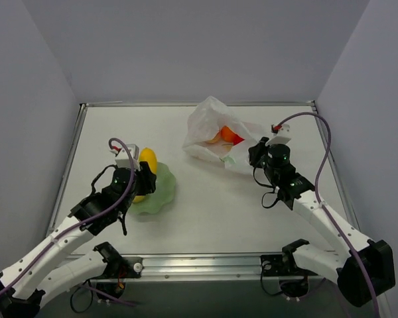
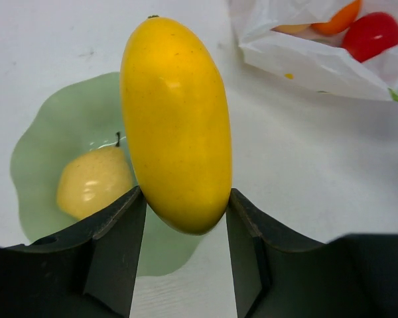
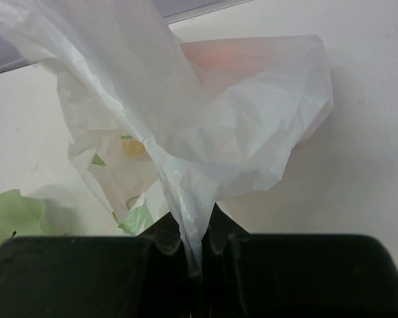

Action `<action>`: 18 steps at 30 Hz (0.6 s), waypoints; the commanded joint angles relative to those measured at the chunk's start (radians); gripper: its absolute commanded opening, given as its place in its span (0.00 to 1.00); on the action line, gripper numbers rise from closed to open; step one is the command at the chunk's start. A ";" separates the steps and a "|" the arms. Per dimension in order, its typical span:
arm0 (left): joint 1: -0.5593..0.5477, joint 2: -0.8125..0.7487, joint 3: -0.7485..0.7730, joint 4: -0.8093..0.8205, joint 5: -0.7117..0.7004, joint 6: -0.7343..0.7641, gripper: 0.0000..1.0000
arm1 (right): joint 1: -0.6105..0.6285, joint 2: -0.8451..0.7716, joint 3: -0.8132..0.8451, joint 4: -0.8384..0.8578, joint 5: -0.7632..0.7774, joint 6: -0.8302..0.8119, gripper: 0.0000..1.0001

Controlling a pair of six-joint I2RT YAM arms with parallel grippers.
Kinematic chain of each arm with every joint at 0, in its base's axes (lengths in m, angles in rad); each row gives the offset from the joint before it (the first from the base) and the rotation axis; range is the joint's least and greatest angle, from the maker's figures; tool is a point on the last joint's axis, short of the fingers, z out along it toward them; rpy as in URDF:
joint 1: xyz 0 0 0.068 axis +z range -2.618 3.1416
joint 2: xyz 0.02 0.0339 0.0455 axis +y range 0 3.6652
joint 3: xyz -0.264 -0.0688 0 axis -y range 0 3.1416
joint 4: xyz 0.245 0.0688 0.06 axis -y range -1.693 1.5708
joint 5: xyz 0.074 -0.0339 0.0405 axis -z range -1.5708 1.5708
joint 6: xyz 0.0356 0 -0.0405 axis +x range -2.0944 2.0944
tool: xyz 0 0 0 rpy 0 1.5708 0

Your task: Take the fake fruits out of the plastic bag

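- A white table [image 1: 212, 218] boxed in by plain grey walls [image 1: 186, 53] carries the whole scene.
- The left gripper [image 2: 184, 212] is part-way open. Its jaws are closed just enough to pinch the lower end of a long yellow fruit [image 2: 176, 126].
- That fruit stands upright over the far edge of the pale green bowl [image 2: 53, 139], apparently held there to be dropped in.
- A pale yellow fruit [image 2: 93, 182] already lies in that bowl.
- The right gripper [image 3: 196, 242] is clamped almost closed on a fold of the plastic bag [image 3: 252, 132]. It holds that edge up, probably to keep the mouth facing the other arm.
- An orange fruit [image 2: 337, 20] and a red fruit [image 2: 371, 34] lie inside the bag, on the table's far right side.
- A pinkish tint showing through the film may be another fruit.
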 commanded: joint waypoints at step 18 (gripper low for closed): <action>-0.034 0.090 0.046 -0.058 -0.100 -0.042 0.73 | 0.008 -0.203 -0.111 -0.143 -0.032 0.005 0.00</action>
